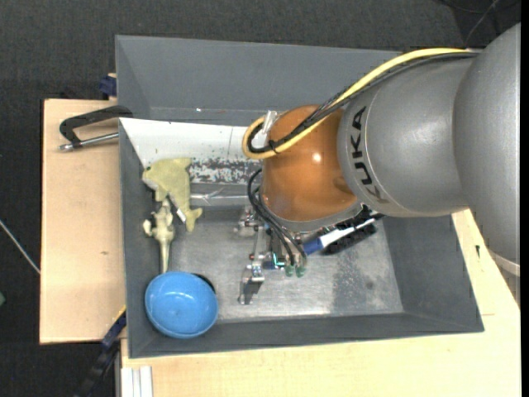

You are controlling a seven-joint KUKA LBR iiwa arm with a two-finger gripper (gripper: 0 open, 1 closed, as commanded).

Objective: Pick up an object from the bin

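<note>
Bin floor point(364, 281) beneath wide-spread pincer point(247, 257).

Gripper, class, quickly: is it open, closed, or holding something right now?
Gripper: cannot be told; it is over the bare floor of the bin, right of the blue bowl.

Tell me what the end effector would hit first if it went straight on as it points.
Most likely the bin's bare floor: the end effector points down at it, nothing visible beneath. The blue bowl lies off toward the bin's corner. Depth is unclear.
</note>
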